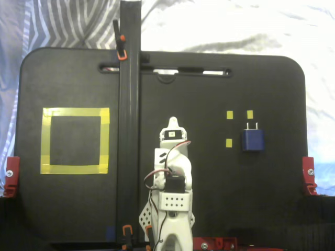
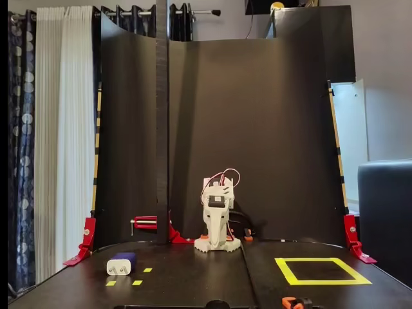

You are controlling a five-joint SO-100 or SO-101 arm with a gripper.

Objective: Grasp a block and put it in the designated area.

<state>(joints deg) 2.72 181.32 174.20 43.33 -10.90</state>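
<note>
The block (image 1: 253,140), dark blue with two silvery prongs, lies flat on the black board, right of the arm in a fixed view from above. The front fixed view shows the block (image 2: 122,263) at the near left. The designated area (image 1: 75,112), a large yellow tape square, is at the left seen from above, and the designated area (image 2: 322,281) is at the near right seen from the front. The white arm sits folded over its base at the board's middle. My gripper (image 1: 171,122) (image 2: 215,237) tapers to one narrow tip with no gap showing, holds nothing, and stays far from the block.
Three tiny yellow tape squares (image 1: 229,115) lie just left of the block. A flat black strip lies between the arm and the yellow square. Red clamps (image 1: 11,175) (image 1: 310,174) grip the board's side edges. A curved black backdrop (image 2: 257,129) rises behind the arm.
</note>
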